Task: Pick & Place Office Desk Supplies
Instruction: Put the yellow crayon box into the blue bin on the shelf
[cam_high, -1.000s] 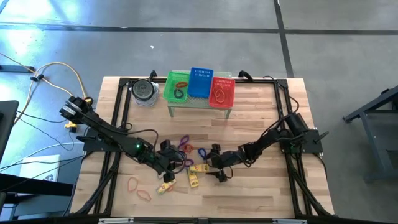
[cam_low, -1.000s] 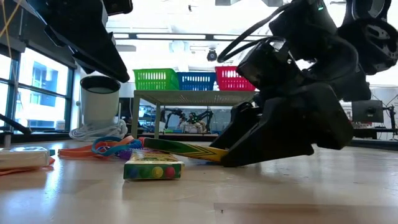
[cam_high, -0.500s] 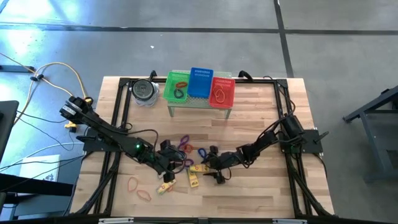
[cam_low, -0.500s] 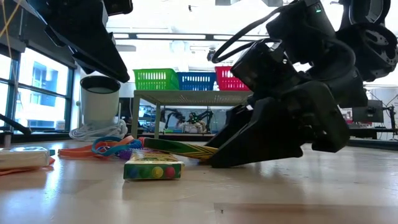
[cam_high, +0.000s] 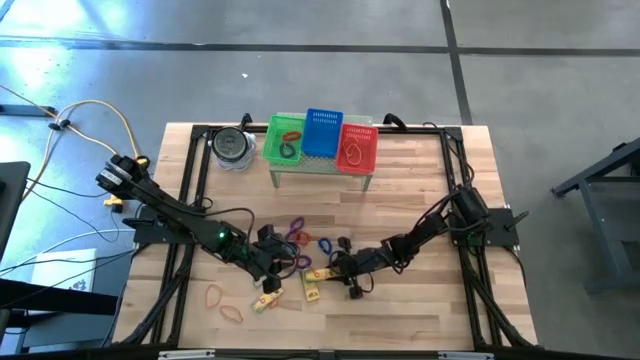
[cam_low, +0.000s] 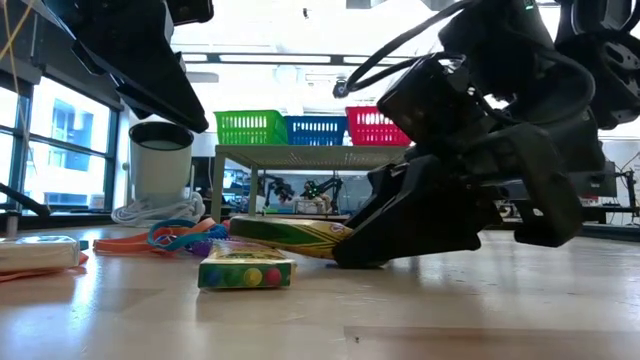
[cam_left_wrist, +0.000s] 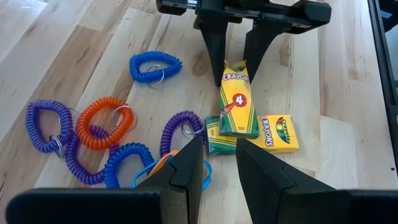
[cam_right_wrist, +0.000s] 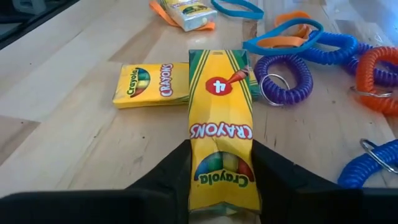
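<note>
A yellow-and-green cardboard crayon box (cam_right_wrist: 221, 134) sits clamped between the right gripper (cam_right_wrist: 219, 180) fingers, its far end lifted over a second yellow crayon box (cam_right_wrist: 152, 84) on the wooden table (cam_right_wrist: 74, 143), beside coiled purple loops (cam_right_wrist: 285, 78). The left gripper (cam_left_wrist: 214, 163) hangs nearby, fingers slightly parted, empty.

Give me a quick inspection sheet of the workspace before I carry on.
Surface: wooden table, bare toward the right.
Job's things: one crayon box in the right gripper; two more lie flat; coil loops and flat bands scattered.
Clutter: green, blue and red baskets on a small stand; round tin.
Grippers: right gripper shut on the crayon box; left gripper hangs just above the loops.
Cables: yellow cable on the floor.
Surroundings: grey floor; dark furniture at the left and right edges.
</note>
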